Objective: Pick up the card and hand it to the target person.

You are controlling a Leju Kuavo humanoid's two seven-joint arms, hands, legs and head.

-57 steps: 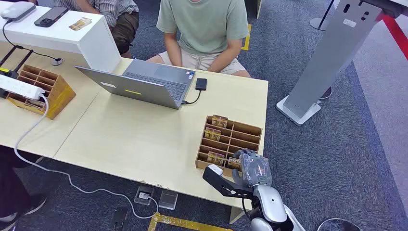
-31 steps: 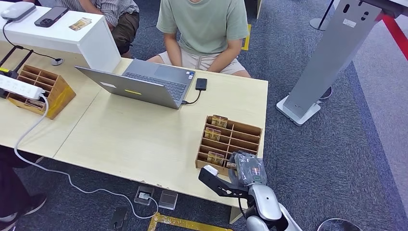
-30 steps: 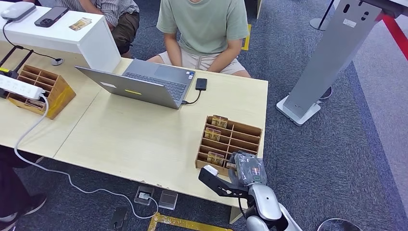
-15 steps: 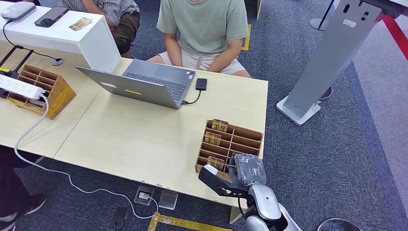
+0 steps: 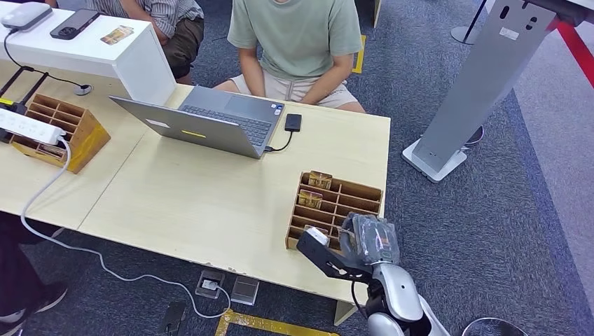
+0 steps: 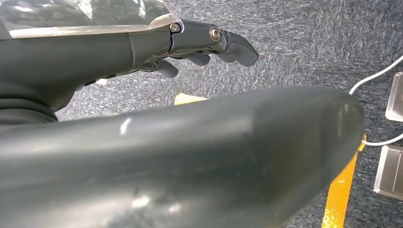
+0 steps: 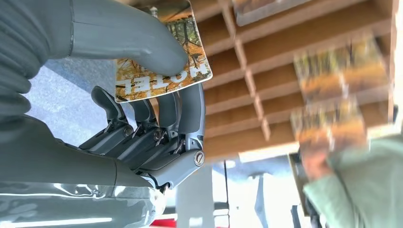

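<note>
A hotel card [image 7: 164, 71] printed with autumn trees is pinched between the thumb and fingers [image 7: 183, 114] of the robot's right hand [image 5: 364, 241], just above the near end of a wooden compartment box [image 5: 361, 192]. The box sits at the worktop [image 5: 203, 203] corner and holds more cards [image 5: 320, 179]. A person in a green shirt [image 5: 298, 31] sits across, behind a laptop [image 5: 203, 126]. The left hand [image 6: 142, 52] hangs above grey carpet [image 6: 304, 42], fingers lightly curled, holding nothing.

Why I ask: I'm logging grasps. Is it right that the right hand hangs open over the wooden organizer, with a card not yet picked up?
Not quite. The right hand is over the wooden organizer, but it isn't open: the right wrist view shows the card pinched between its thumb and fingers, already picked up.
</note>
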